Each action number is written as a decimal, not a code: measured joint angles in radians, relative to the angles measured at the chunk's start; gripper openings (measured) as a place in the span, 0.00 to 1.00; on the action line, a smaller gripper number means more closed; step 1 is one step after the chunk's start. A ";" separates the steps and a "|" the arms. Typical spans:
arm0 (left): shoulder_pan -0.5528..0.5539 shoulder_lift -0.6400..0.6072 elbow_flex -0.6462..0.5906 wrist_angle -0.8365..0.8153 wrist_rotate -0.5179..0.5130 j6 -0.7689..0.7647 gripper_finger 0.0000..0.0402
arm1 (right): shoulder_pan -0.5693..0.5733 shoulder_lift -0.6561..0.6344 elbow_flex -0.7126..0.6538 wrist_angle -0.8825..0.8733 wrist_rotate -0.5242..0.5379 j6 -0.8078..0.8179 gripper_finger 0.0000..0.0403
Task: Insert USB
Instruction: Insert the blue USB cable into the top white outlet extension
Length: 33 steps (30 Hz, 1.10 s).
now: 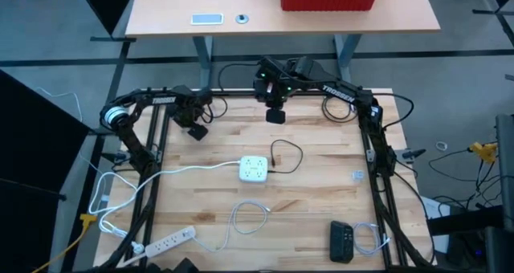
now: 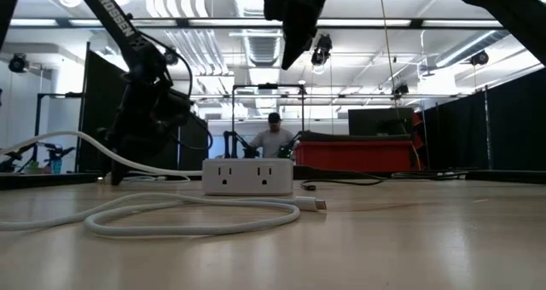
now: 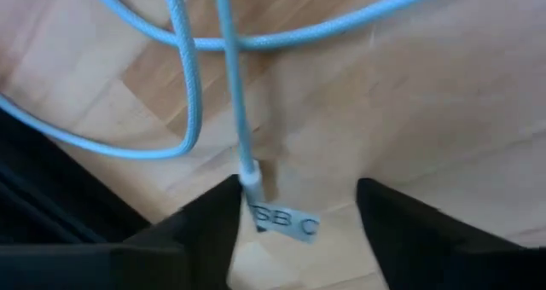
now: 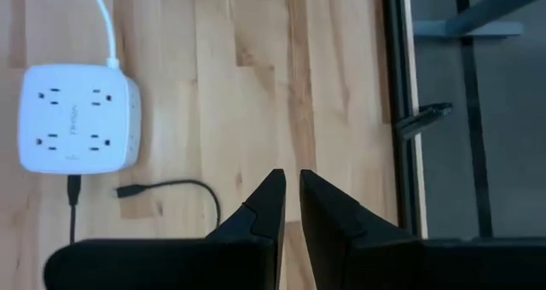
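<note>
A white power hub (image 1: pixel 254 169) lies flat on the wooden table, and a black cable (image 1: pixel 286 155) runs from its side. A pale USB cable (image 1: pixel 247 217) lies looped nearer the front, with its plug (image 2: pixel 317 204) resting on the wood. In the left wrist view a pale cable's plug end (image 3: pixel 250 181), tagged "USB C" (image 3: pixel 287 223), lies on the wood between the open fingers of my left gripper (image 3: pixel 299 192). The high view shows that gripper (image 1: pixel 195 131) at the far left. My right gripper (image 4: pixel 292 177) is shut and empty, up above the table's far middle (image 1: pixel 275 116).
A white power strip (image 1: pixel 165 242) lies at the front left. A black device (image 1: pixel 343 241) with a coiled white cord sits at the front right. The black cable's loose plug (image 4: pixel 128 190) lies beside the hub. A person stands in the room beyond the table (image 2: pixel 273 136).
</note>
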 joint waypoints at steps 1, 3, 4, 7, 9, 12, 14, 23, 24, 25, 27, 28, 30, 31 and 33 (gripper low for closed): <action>0.007 0.000 0.001 0.008 0.001 -0.004 0.42 | 0.000 0.000 0.000 0.008 -0.001 0.004 0.06; 0.021 0.000 0.001 0.022 0.000 -0.014 0.30 | 0.000 0.000 0.000 0.019 -0.002 0.019 0.06; 0.025 0.001 0.001 0.029 -0.006 -0.017 0.24 | 0.000 0.000 0.000 0.022 -0.002 0.026 0.06; 0.030 0.002 0.000 0.051 -0.030 -0.011 0.11 | 0.003 0.000 0.000 0.027 -0.006 0.069 0.06; 0.032 0.003 -0.001 0.066 -0.044 -0.005 0.04 | 0.006 0.000 0.000 0.030 -0.008 0.098 0.06; 0.026 0.000 -0.001 0.070 -0.037 0.039 0.03 | 0.018 0.000 0.000 0.030 -0.008 0.162 0.06; 0.012 -0.020 -0.003 0.067 -0.039 0.065 0.02 | 0.032 0.000 0.000 0.034 -0.008 0.197 0.06; -0.051 -0.317 -0.048 0.111 0.193 0.061 0.02 | 0.119 0.000 0.000 0.042 -0.009 0.370 0.06; -0.059 -0.359 -0.062 0.131 0.233 0.061 0.02 | 0.130 0.000 0.000 0.042 -0.008 0.393 0.06; -0.066 -0.396 -0.078 0.152 0.270 0.062 0.02 | 0.141 0.000 0.000 0.042 -0.008 0.416 0.06; -0.082 -0.469 -0.120 0.196 0.341 0.062 0.02 | 0.168 0.000 0.000 0.042 -0.008 0.463 0.06; -0.092 -0.504 -0.145 0.220 0.379 0.061 0.02 | 0.182 0.000 0.000 0.042 -0.007 0.485 0.06; -0.113 -0.571 -0.191 0.281 0.467 0.054 0.02 | 0.212 0.000 0.000 0.047 -0.004 0.525 0.06; -0.126 -0.602 -0.218 0.321 0.516 0.048 0.02 | 0.228 0.000 0.000 0.049 -0.002 0.544 0.06; -0.161 -0.661 -0.278 0.399 0.618 0.031 0.02 | 0.259 0.000 0.000 0.052 0.000 0.579 0.06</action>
